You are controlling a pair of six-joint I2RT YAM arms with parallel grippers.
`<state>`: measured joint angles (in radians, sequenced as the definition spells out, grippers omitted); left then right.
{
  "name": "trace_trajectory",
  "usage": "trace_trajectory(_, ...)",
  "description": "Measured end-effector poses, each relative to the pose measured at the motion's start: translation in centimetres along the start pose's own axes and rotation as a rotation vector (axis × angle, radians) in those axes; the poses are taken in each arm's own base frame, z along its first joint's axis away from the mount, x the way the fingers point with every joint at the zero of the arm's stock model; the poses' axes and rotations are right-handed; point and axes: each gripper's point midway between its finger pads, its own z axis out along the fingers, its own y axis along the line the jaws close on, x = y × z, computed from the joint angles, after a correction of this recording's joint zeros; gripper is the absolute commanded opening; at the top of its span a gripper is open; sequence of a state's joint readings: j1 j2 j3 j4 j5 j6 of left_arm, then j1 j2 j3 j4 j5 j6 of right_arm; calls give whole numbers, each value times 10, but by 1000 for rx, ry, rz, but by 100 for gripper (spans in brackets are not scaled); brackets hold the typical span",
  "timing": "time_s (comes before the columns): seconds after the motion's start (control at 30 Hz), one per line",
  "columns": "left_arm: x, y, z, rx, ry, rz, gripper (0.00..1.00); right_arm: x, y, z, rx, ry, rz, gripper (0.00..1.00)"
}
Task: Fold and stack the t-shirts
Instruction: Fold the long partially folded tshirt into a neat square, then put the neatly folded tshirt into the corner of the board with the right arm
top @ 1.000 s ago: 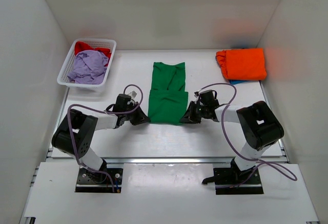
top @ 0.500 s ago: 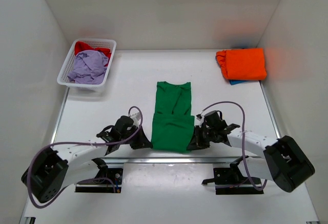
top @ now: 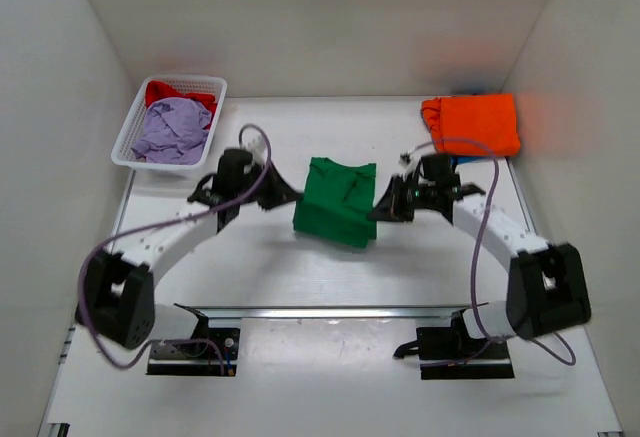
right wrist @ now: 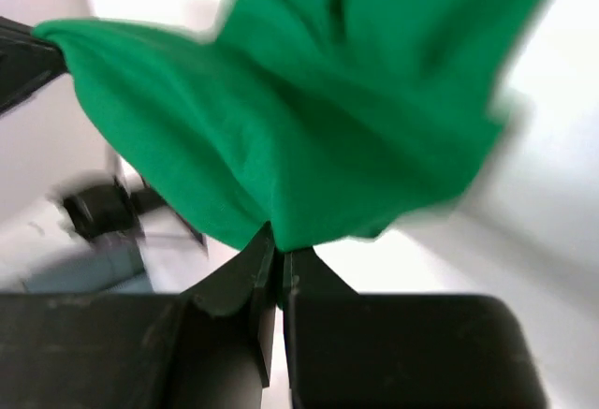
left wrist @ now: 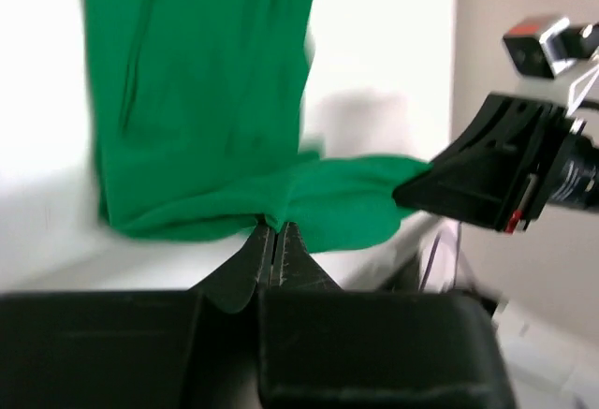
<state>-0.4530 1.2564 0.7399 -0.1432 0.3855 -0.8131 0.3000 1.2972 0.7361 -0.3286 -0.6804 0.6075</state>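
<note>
The bright green t-shirt point(top: 337, 202) lies with its far part on the middle of the table and its near part lifted between my two grippers. My left gripper point(top: 288, 195) is shut on its left corner, seen in the left wrist view point(left wrist: 273, 229) with the green cloth point(left wrist: 197, 100) above it. My right gripper point(top: 381, 206) is shut on its right corner, seen in the right wrist view point(right wrist: 278, 257) under the green cloth point(right wrist: 356, 109). The folded orange t-shirt point(top: 473, 124) lies at the back right on a blue one point(top: 462, 160). The lavender t-shirt point(top: 172, 130) and the red one point(top: 170, 91) lie in the basket.
The white mesh basket point(top: 133, 120) stands at the back left of the table. White walls close in the table on the left, back and right. A metal rail runs along the near edge, in front of the arm bases.
Both grippers have carried the green shirt's near edge up and toward the back, folding the shirt over itself. The arms now reach further out over the table.
</note>
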Motion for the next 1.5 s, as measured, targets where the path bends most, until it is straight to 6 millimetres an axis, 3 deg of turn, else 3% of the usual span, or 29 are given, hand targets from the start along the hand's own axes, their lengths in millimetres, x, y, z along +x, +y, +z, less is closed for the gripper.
trace_trajectory(0.1,-75,-16,26,14,-88,16,2,-81,13,-2,-26,-89,-46,0)
trace_trajectory(0.2,-136,-13,64,27,-143,9,22,-158,8,6,-24,-148,-80,5)
trace_trajectory(0.23,-156,-10,79,39,-160,2,56,-179,2,10,-17,-168,-87,19)
trace_trajectory(0.27,-173,-4,96,46,-169,-3,98,-197,-6,15,-5,-181,-87,34)
trace_trajectory(0.3,-187,3,111,50,-173,-11,99,-212,-16,19,17,-194,-86,48)
trace_trajectory(0.37,-210,12,138,76,-172,-33,99,-228,-37,27,66,-203,-79,60)
trace_trajectory(0.43,-221,23,155,104,-165,-50,98,-231,-56,30,114,-204,-56,69)
trace_trajectory(0.53,-207,37,156,107,-133,-83,99,-218,-70,35,155,-196,-43,70)
trace_trajectory(0.6,-190,38,146,119,-117,-94,99,-197,-79,40,171,-176,-31,72)
trace_trajectory(0.7,-159,33,118,151,-101,-104,99,-165,-94,47,196,-129,5,75)
trace_trajectory(0.77,-142,23,94,182,-102,-100,98,-154,-99,53,196,-110,17,78)
trace_trajectory(0.97,-99,-1,21,233,-153,-28,98,-159,-87,63,120,-154,3,84)
trace_trajectory(1.13,-70,2,-13,237,-185,-11,99,-157,-64,88,100,-133,-13,88)
trace_trajectory(1.2,-62,5,-21,231,-193,-16,99,-160,-50,106,102,-110,-37,82)
trace_trajectory(1.23,-60,7,-24,228,-197,-21,98,-161,-44,115,99,-97,-50,55)
trace_trajectory(1.27,-59,8,-27,226,-201,-23,98,-163,-39,123,97,-87,-67,1)
trace_trajectory(1.4,-62,8,-38,225,-227,-23,99,-146,-47,144,140,-3,-61,0)
trace_trajectory(1.5,-64,5,-44,224,-246,-18,98,-154,-55,134,219,10,-114,0)
